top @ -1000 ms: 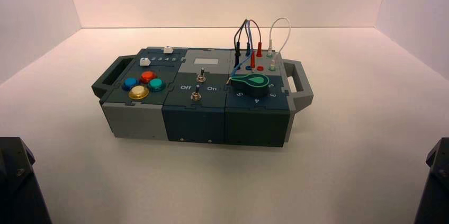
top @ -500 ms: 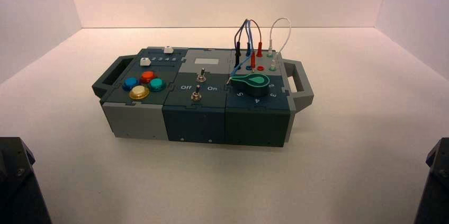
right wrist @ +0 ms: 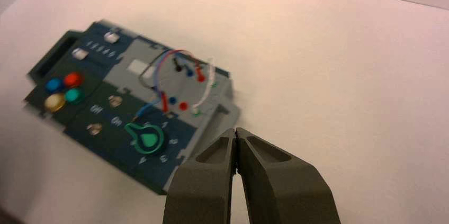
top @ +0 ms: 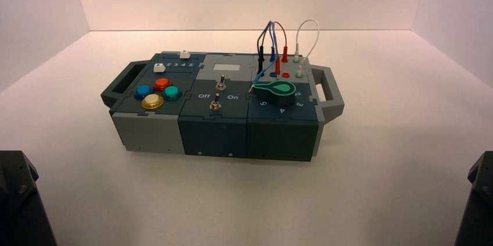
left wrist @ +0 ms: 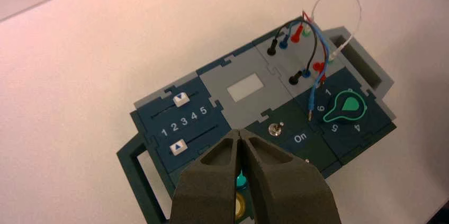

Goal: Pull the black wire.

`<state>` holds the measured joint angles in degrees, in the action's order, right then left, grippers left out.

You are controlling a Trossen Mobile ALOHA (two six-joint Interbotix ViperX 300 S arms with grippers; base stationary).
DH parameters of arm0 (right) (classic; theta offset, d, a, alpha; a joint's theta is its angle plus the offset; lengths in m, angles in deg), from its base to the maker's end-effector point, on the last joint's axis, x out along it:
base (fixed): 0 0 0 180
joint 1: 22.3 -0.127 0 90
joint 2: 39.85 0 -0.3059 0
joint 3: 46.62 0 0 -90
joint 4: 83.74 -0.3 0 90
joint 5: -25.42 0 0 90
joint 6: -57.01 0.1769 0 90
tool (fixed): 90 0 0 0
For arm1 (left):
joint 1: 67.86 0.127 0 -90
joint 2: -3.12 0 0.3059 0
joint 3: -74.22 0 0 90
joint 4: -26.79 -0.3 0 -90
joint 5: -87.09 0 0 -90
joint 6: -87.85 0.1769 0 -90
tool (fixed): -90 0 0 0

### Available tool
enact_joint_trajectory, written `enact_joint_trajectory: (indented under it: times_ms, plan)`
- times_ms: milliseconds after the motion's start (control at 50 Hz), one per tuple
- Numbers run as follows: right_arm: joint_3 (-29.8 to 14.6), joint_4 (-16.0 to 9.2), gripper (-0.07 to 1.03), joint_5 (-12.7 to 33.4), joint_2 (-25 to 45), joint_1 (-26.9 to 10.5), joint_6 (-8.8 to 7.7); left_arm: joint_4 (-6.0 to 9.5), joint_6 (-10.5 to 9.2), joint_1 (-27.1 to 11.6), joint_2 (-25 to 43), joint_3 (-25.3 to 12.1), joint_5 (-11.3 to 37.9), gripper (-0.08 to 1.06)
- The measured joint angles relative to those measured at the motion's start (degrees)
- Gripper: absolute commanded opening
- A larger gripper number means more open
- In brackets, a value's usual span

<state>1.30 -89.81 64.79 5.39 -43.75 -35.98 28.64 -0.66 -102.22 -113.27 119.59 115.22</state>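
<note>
Blk wire (left wrist: 315,42) plugged both ends.

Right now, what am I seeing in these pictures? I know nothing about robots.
You see a two-armed robot facing a box of controls. One picture looks down from above and behind; the others come from cameras on its wrists.

The left gripper, fingers shut, is over the box; the right gripper, also shut, is beside the box. Neither holds anything.

On the box's left are sliders and colored buttons, in the middle switches, on the right a knob and wires. The black wire, the one to be pulled, is plugged in at both ends.
</note>
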Motion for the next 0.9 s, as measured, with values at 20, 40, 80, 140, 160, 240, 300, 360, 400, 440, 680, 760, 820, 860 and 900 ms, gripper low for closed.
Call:
enact_joint_trajectory:
  times_ms: [20,40,80,140,160,240,300,360,400,440,680,760,820,860,900]
  plan:
    - [0.0,0.0,-0.02,0.0,0.0,0.0,0.0,0.0,0.0,0.0,0.0,0.0,0.0,-0.03]
    - [0.0,0.0,-0.02,0.0,0.0,0.0,0.0,0.0,0.0,0.0,0.0,0.0,0.0,-0.03]
    - [0.0,0.0,-0.02,0.0,0.0,0.0,0.0,0.0,-0.09,-0.18,1.76,-0.35,0.09,-0.03]
    - [0.0,0.0,-0.02,0.0,0.0,0.0,0.0,0.0,-0.09,-0.18,1.76,-0.35,0.09,-0.03]
    - [0.0,0.0,-0.02,0.0,0.0,0.0,0.0,0.0,-0.09,-0.18,1.76,-0.35,0.09,-0.03]
    - [0.0,-0.18,-0.02,0.0,0.18,-2.72,0.0,0.0,-0.09,-0.18,1.76,-0.35,0.09,-0.03]
    - [0.0,-0.18,-0.02,0.0,0.18,-2.72,0.0,0.0,-0.09,-0.18,1.76,-0.35,0.09,-0.03]
    - [0.0,-0.18,-0.02,0.0,0.18,-2.72,0.0,0.0,-0.09,-0.18,1.76,-0.35,0.09,-0.03]
    - [0.0,-0.18,-0.02,0.0,0.18,-2.72,0.0,0.0,-0.09,-0.18,1.76,-0.35,0.09,-0.03]
    - [0.0,-0.18,-0.02,0.0,0.18,-2.72,0.0,0.0,-0.09,-0.18,1.76,-0.35,0.09,-0.03]
    - [0.09,-0.26,-0.02,0.0,1.49,-5.54,-0.09,0.26,-0.18,-5.27,9.32,-1.76,-1.76,-0.03]
    - [-0.53,-0.35,-0.02,-0.44,5.36,-7.56,-0.09,0.44,-0.7,-6.68,12.66,-4.13,-3.6,-0.03]
    - [-0.53,-0.44,-0.02,-0.35,7.47,-8.35,-0.09,0.79,-0.79,-7.65,14.24,-4.75,-4.48,-0.03]
    - [-0.7,-0.7,-0.02,-0.35,8.09,-8.44,-0.18,0.79,-0.79,-7.56,14.59,-4.83,-5.19,-0.03]
    - [-1.14,-0.79,-0.02,-0.44,8.53,-8.79,-0.09,0.79,-0.79,-7.47,14.85,-5.1,-5.89,-0.03]
